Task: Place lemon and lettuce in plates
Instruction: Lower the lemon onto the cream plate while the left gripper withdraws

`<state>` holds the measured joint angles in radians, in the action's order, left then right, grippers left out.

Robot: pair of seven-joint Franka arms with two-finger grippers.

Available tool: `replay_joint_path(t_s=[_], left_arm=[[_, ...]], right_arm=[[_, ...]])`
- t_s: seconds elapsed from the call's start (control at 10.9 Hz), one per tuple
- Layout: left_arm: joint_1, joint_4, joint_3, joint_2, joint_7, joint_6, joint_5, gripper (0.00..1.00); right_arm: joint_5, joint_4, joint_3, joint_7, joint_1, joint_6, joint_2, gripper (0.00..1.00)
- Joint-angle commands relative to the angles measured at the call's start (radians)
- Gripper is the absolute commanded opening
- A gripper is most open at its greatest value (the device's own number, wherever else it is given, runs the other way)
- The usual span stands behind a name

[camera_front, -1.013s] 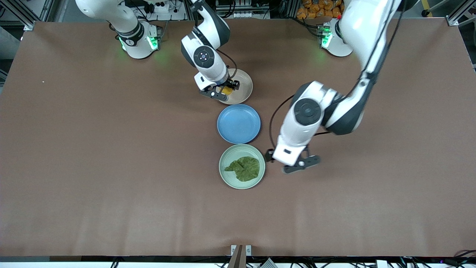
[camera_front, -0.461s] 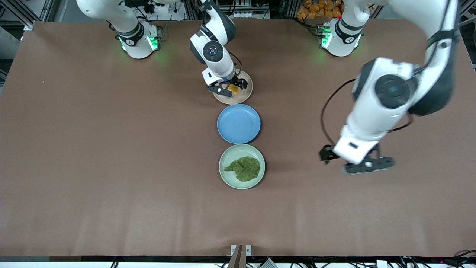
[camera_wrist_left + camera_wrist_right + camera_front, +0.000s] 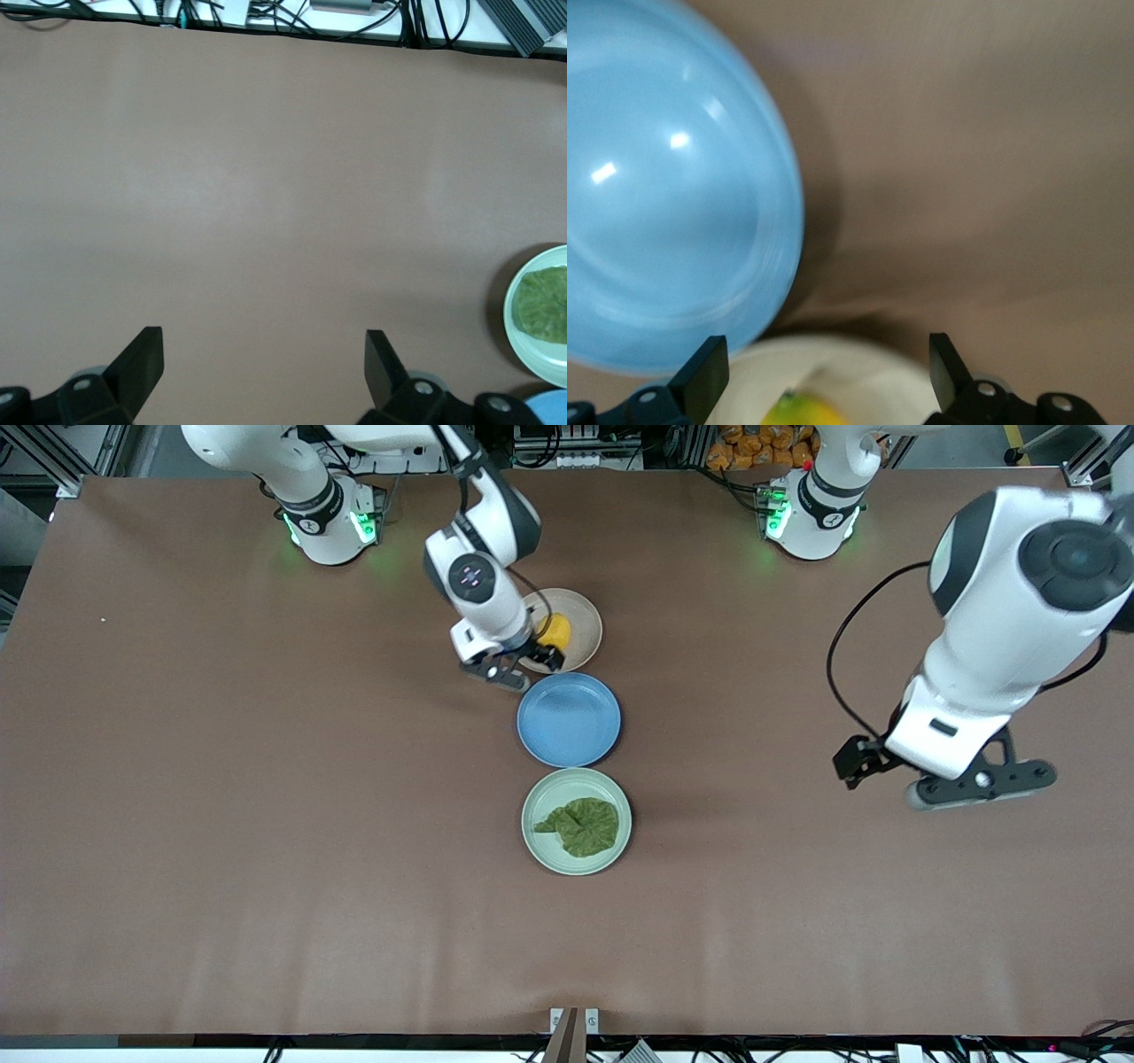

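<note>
The lemon (image 3: 556, 631) lies in the beige-pink plate (image 3: 586, 622), free of any gripper. My right gripper (image 3: 521, 670) is open and empty over that plate's rim beside the blue plate. In the right wrist view the lemon (image 3: 802, 412) sits on the beige plate (image 3: 868, 363) between the open fingers (image 3: 709, 365). The lettuce (image 3: 580, 825) lies flat in the mint green plate (image 3: 535, 849). My left gripper (image 3: 948, 784) is open and empty, up over bare table toward the left arm's end. The left wrist view shows the lettuce (image 3: 545, 305) in the mint plate (image 3: 514, 329) at its edge.
A blue plate (image 3: 569, 719) stands empty between the beige plate and the mint plate, the three in a row. It fills much of the right wrist view (image 3: 664, 195). Brown table top (image 3: 266, 824) surrounds the row.
My right gripper has let go of the lemon and drawn off toward the blue plate. My left arm has swung from beside the mint plate toward its own end of the table.
</note>
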<state>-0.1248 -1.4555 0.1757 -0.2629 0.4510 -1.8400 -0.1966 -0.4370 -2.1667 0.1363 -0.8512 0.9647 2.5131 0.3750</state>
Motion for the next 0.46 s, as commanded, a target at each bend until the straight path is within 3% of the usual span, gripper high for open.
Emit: replay_joint_path(t_s=[0.0,0.37], left_arm=[[0.007,-0.029,0.014,0.096,-0.025,0.085,-0.003,1.00],[0.014,-0.029,0.008,0.177,-0.028,0.151,0.087,1.00]], right_arm=[[0.012,-0.009,0.124,0.212,-0.023,-0.045,-0.012,1.00],[0.012,-0.031,0.131,0.446,-0.205,-0.053,0.001,1.00]])
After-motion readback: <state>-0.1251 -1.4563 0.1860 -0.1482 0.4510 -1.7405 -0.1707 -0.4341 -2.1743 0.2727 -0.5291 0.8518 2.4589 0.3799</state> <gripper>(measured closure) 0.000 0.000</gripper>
